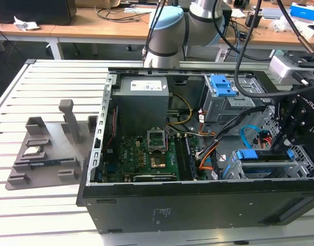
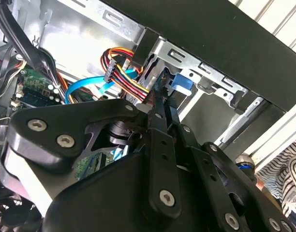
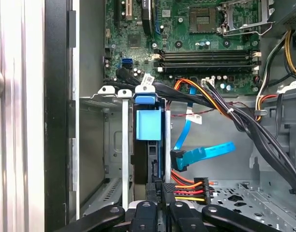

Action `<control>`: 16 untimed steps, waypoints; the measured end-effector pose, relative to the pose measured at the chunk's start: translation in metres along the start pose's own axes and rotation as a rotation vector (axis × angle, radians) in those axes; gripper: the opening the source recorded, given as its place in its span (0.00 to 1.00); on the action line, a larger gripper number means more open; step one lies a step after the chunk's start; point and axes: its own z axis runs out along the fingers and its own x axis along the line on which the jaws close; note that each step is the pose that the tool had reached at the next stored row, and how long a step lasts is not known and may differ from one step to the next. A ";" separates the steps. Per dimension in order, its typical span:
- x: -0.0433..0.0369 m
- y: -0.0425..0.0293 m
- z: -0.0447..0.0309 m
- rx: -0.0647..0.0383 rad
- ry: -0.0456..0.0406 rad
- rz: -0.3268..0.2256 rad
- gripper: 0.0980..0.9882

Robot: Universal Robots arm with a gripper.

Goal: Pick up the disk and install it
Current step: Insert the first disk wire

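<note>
The disk (image 3: 149,125) stands on edge in the metal drive bay (image 3: 107,145) at the front corner of the open computer case. Its bright blue bracket (image 1: 248,155) faces the motherboard. My gripper (image 3: 157,191) is shut on the disk's far end, one finger on each flat side. In the exterior view the gripper (image 1: 280,146) hangs over the case's right end, above the disk's dark edge. The second wrist view has the fingers (image 2: 160,108) close together, with the blue bracket tab (image 2: 179,83) just beyond them.
A blue data cable (image 3: 206,153) and an orange-yellow power plug (image 3: 191,186) hang loose right beside the bay. A blue-latched grey drive cage (image 1: 223,87) sits at the case's back. A grey fixture holding a small chip (image 1: 34,151) lies on the slatted table. A striped sleeve (image 2: 283,179) is nearby.
</note>
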 end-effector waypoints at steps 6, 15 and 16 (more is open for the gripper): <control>0.0002 -0.0014 0.0034 0.000 0.0006 0.000 0.07; 0.0000 -0.0022 0.0053 0.000 0.0026 0.000 0.07; 0.0000 -0.0022 0.0053 0.000 0.0025 0.000 0.07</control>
